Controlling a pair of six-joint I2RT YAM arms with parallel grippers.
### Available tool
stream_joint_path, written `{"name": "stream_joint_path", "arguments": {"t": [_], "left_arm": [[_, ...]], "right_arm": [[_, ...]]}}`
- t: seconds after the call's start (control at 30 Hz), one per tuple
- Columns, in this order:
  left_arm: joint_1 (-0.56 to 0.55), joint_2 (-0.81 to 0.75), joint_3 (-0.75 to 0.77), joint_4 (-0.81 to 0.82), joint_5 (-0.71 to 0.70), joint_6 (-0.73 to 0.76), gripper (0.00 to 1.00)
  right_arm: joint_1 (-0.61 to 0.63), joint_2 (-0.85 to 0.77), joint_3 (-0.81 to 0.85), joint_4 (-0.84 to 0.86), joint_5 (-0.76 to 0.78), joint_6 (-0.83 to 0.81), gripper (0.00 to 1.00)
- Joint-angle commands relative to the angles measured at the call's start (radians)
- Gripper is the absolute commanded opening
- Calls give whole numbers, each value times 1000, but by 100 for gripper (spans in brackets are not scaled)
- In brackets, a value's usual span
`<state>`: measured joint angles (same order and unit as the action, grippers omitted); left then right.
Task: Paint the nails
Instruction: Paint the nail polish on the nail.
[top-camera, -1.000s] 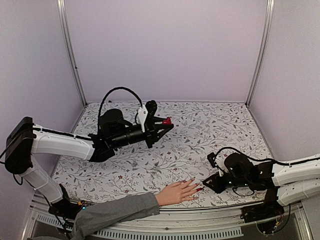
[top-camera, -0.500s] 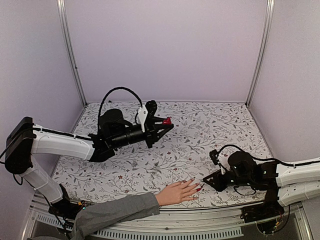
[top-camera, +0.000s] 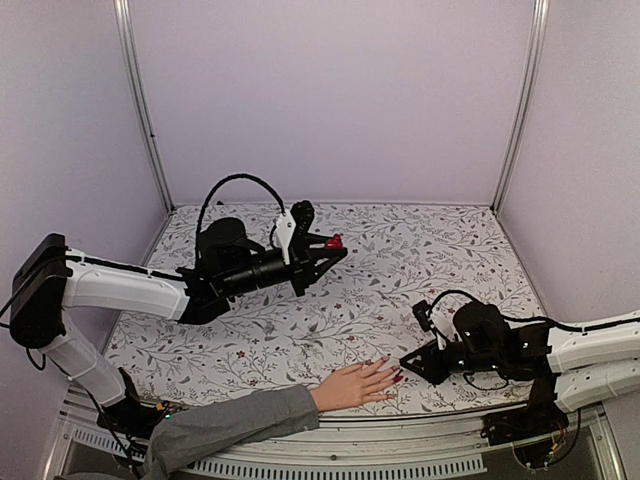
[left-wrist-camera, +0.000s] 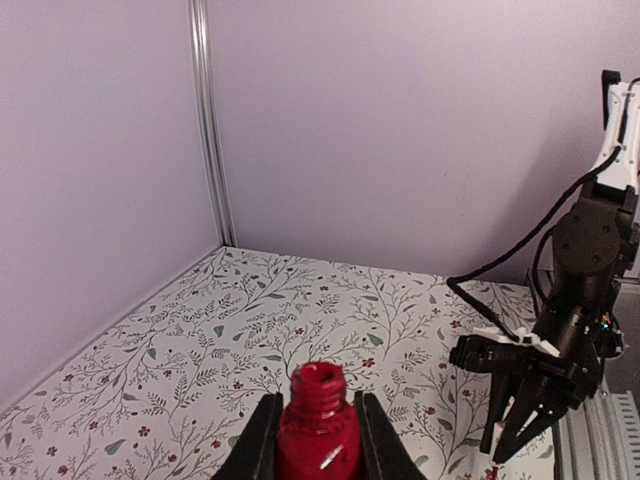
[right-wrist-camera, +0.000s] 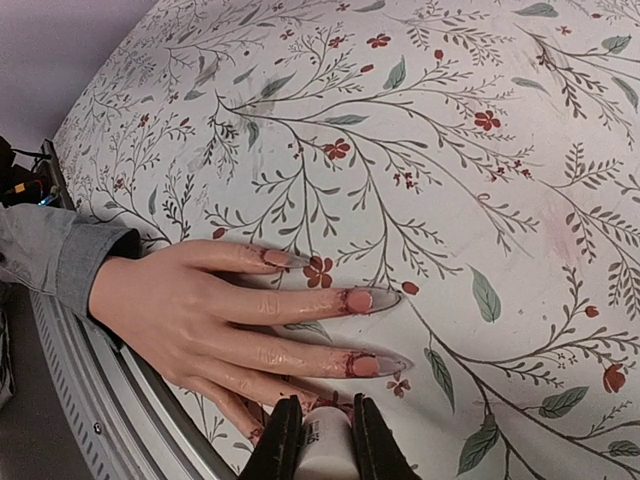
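Observation:
A pale hand with a grey sleeve lies flat at the table's near edge, fingers pointing right. In the right wrist view the hand shows nails that are pinkish with long clear tips and red smears at their bases. My right gripper is shut on a white brush cap, held low over a lower finger, whose nail is hidden under it; it is at the fingertips in the top view. My left gripper is shut on an open red bottle, held high above the table's middle.
The floral tablecloth covers the table, with purple walls and metal posts around it. The right arm shows at the right of the left wrist view. A metal rail runs along the near edge.
My right gripper has shifted slightly left along the fingertips with the cap. The left arm, bottle and hand have not moved.

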<state>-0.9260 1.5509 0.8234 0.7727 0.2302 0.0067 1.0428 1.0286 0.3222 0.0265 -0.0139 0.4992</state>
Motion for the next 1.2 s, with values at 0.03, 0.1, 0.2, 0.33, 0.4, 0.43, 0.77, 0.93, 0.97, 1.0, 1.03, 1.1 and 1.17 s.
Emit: {"name": "stream_joint_path", "arguments": {"t": [0.03, 0.1, 0.2, 0.33, 0.4, 0.43, 0.77, 0.93, 0.97, 1.0, 1.03, 1.1, 1.17], "left_arm": [[15, -2, -10, 37, -7, -5, 0], [14, -3, -12, 36, -7, -4, 0], [14, -2, -12, 40, -8, -5, 0], [15, -3, -10, 39, -7, -5, 0], [14, -2, -9, 40, -7, -4, 0], [15, -1, -9, 40, -6, -4, 0], [14, -3, -7, 40, -6, -4, 0], [14, -2, -7, 40, -5, -4, 0], [15, -2, -7, 40, -5, -4, 0], [15, -2, -7, 40, -6, -4, 0], [14, -2, -7, 40, -6, -4, 0], [14, -2, -8, 40, -6, -4, 0], [14, -4, -10, 40, -8, -5, 0]], "right_arm": [[9, 24, 12, 35, -23, -14, 0], [8, 22, 12, 30, -20, -13, 0], [8, 19, 11, 28, -14, -9, 0], [8, 33, 18, 13, -4, -3, 0], [8, 44, 22, 8, -4, -1, 0], [8, 47, 24, 7, -4, -1, 0], [8, 59, 28, 7, -6, -3, 0], [8, 61, 30, 7, -8, -4, 0], [8, 63, 31, 8, -9, -6, 0], [8, 64, 31, 9, -10, -7, 0], [8, 65, 32, 8, -11, -7, 0], [8, 67, 34, 9, -11, -8, 0], [8, 68, 36, 7, -11, -10, 0]]}}
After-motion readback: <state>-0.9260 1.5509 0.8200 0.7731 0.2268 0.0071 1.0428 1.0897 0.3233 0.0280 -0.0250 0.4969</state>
